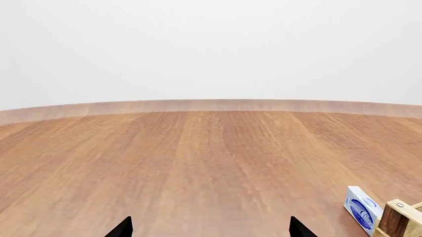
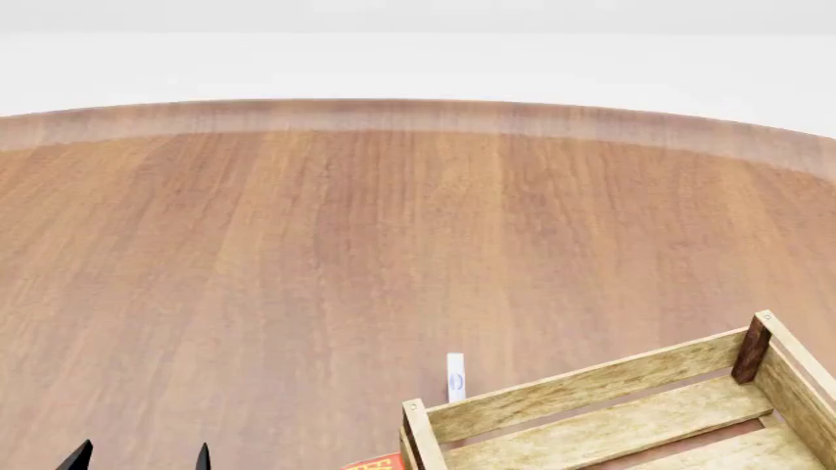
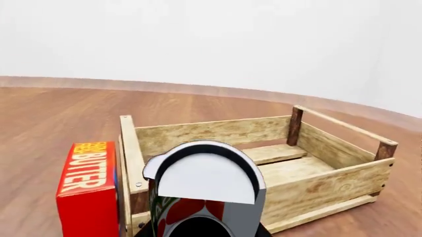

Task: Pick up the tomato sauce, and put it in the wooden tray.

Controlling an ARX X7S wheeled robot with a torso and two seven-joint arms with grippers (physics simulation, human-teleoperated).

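In the right wrist view the tomato sauce (image 3: 204, 180) fills the near foreground: a can with a plain white top and a red and green label. My right gripper (image 3: 197, 231) shows only as dark parts around the can's base and appears shut on it. The can hangs in front of the near corner of the wooden tray (image 3: 211, 131), outside its walls. The tray also shows in the head view (image 2: 588, 390) at the lower right and appears empty. My left gripper (image 1: 209, 229) is open and empty over bare table, and also shows in the head view (image 2: 140, 460).
A red butter box (image 3: 89, 187) stands against the tray's outer wall; its top shows in the head view (image 2: 376, 462). A white and blue box (image 1: 362, 207) stands by a tray corner (image 1: 399, 219), also in the head view (image 2: 455, 377). The round wooden table (image 2: 327, 245) extends far.
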